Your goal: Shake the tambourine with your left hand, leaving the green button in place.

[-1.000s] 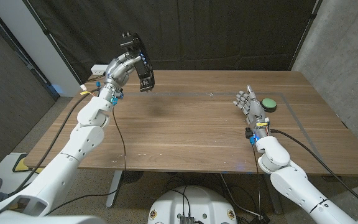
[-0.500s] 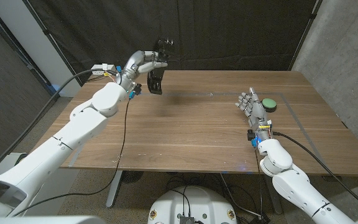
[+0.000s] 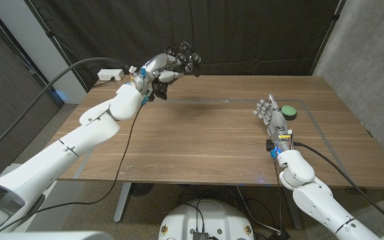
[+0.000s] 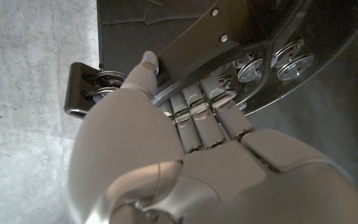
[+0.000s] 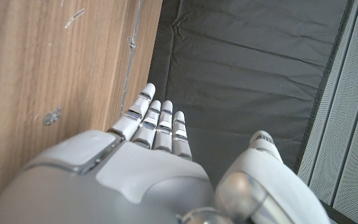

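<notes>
1. Left hand (image 3: 160,71) is raised above the far left part of the desk (image 3: 199,140), fingers clamped on the tambourine (image 3: 182,59).
2. From where I stand, the tambourine is off the desk entirely, held up in the air against the dark curtain (image 3: 245,33) behind, with its small metal jingles (image 3: 191,64) catching the light.
3. Up close in the left wrist view, the fingers (image 4: 194,115) wrap over the black rim of the tambourine (image 4: 253,56), the thumb pressing along the rim's side, and pairs of silvery jingles (image 4: 289,59) sit in the slots of the frame.
4. Right hand (image 3: 270,113) stands at the right side of the desk, fingers apart and straight, holding nothing.
5. In the right wrist view that right hand (image 5: 160,155) shows its fingers (image 5: 157,121) stretched out side by side, thumb apart from them, with the desk (image 5: 55,74) next to it.
6. Just beside the right hand, on its right side, the green button (image 3: 288,111) sits on the desk on a dark base.
7. A white power strip (image 3: 109,76) lies at the desk's far left corner, with a cable running from it.
</notes>
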